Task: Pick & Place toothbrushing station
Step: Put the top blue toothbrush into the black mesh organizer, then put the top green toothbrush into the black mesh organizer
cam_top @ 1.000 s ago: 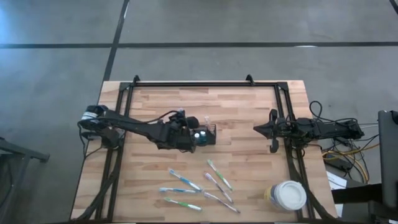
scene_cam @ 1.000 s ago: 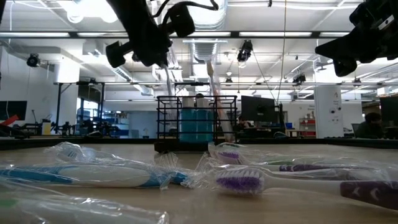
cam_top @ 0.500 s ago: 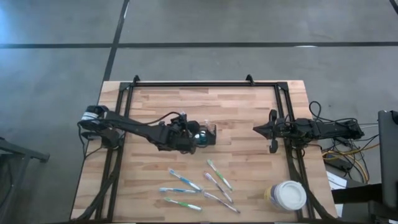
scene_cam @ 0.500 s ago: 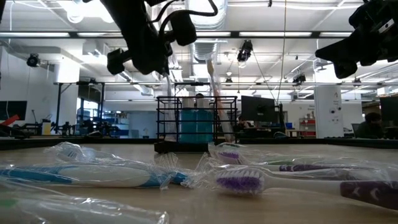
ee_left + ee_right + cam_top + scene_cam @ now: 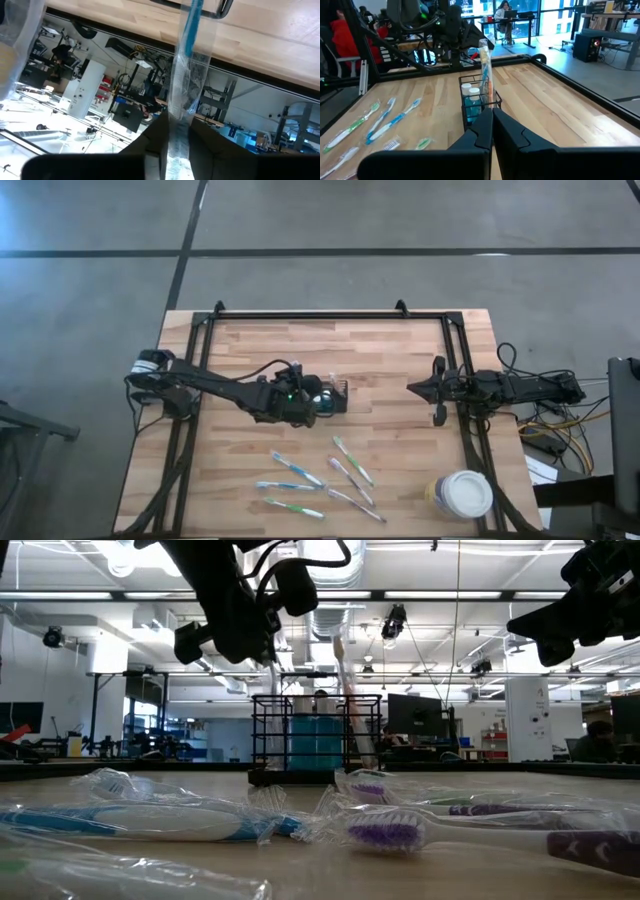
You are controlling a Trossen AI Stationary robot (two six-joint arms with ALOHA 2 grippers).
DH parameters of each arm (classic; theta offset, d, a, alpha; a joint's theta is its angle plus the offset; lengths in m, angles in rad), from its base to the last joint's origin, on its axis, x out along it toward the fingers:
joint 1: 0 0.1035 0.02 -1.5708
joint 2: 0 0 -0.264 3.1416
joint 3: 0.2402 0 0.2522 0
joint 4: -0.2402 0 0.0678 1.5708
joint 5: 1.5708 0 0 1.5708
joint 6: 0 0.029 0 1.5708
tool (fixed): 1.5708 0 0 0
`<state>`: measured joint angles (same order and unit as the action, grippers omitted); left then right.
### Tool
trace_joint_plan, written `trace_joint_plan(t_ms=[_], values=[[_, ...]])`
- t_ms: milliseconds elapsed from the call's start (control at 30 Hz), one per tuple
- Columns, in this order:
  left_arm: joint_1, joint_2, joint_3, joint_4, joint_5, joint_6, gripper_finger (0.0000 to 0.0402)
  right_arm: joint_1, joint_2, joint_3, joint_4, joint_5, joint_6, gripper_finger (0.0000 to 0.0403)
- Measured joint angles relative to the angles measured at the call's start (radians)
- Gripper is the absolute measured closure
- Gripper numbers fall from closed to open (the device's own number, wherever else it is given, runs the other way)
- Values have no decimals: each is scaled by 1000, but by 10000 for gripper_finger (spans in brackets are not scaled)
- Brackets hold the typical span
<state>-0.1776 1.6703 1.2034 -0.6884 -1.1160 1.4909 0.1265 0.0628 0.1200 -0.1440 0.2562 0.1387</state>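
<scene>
Six wrapped toothbrushes are scattered on the table, below the left gripper; a lidded cup is set near the right arm. The left gripper is held over the caddy, its fingers seen around a wrapped blue toothbrush. The right gripper is kept closed, empty, well apart from the caddy.

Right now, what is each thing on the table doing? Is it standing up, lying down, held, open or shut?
Wire-mesh caddy: standing upright on the table, two white-capped tubes inside.
Wrapped toothbrush: pinched by the left tool, its far end pointing down at the caddy.
Orange toothbrush: upright in the caddy.
Loose toothbrushes: lying flat, wrapped.
Large cup: lid on.
Right tool: shut, empty, waiting at the right side.
</scene>
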Motion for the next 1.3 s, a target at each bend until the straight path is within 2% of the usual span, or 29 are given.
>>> trace_joint_plan(t_ms=[433,633,800,900,967,1033,1133,1200,1300], values=[[-9,-1,48,-3,-1,-13,246,0,0,0,0,-1,0,394],[-24,-35,97,-18,-6,-50,220,0,0,-1,0,-3,0,394],[-26,-141,103,-78,-30,-173,219,0,0,-1,1,-3,1,394],[-26,-232,103,-178,-11,-366,220,0,0,-1,2,-3,8,394],[-26,-304,103,-252,86,-565,220,0,-1,-1,4,-3,8,394],[-22,-384,101,-302,273,-779,220,0,-1,-1,6,-2,8,394],[10,-499,97,-267,557,-1065,226,0,-1,-1,14,3,8,394],[29,-577,68,-196,714,-1209,238,0,-1,-1,21,5,8,394],[38,-711,-57,44,881,-1308,270,0,-1,-1,34,5,8,394]])
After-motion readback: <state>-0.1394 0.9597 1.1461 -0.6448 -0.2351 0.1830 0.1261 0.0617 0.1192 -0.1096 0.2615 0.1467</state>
